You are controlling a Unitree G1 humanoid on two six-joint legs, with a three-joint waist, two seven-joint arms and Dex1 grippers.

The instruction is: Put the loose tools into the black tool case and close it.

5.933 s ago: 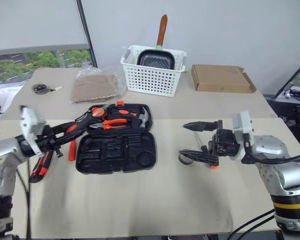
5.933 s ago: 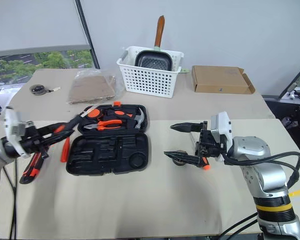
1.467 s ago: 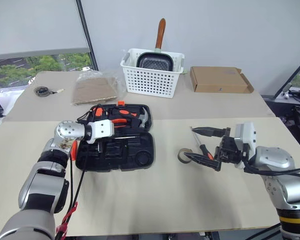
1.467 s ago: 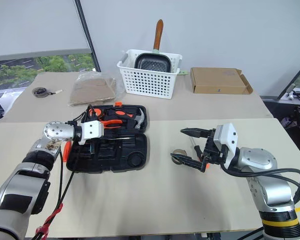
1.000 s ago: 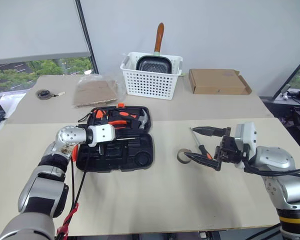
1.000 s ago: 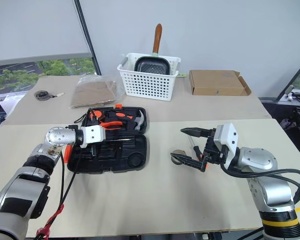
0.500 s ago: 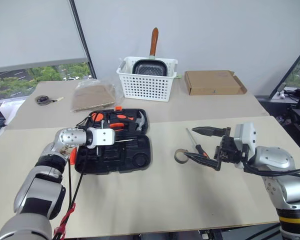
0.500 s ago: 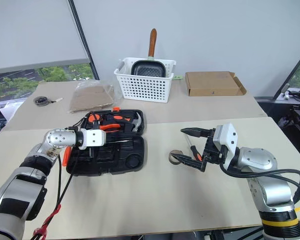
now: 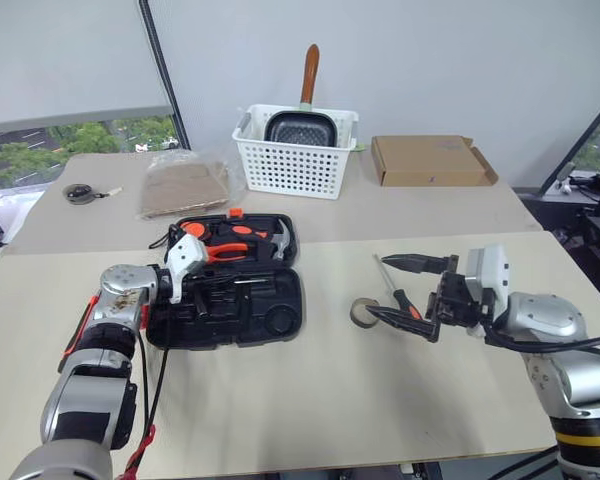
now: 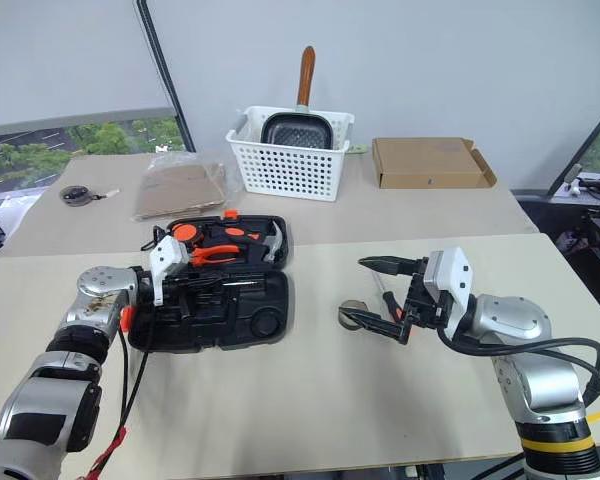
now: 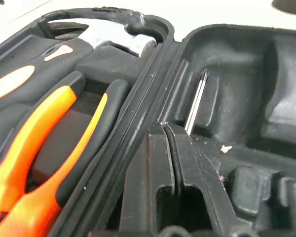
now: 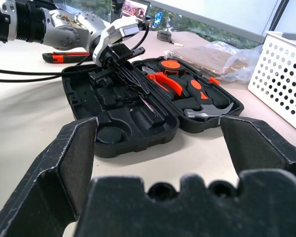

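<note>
The left gripper point(image 11: 173, 163) now sits with its fingers pressed together and nothing between them, rolled over since a second ago, low over the hinge ridge of the black tool case point(image 9: 280, 322). A screwdriver point(image 11: 195, 106) lies in a slot of the near half, which suggests that tool is delivered. The right gripper point(image 9: 405, 288) has not moved; its jaws gape wide and empty high above the small orange screwdriver point(image 9: 393, 288), beside the tape roll point(image 9: 363, 311). Another orange-and-black tool point(image 12: 68, 57) waits on the table past the case's left side. The case lies open
</note>
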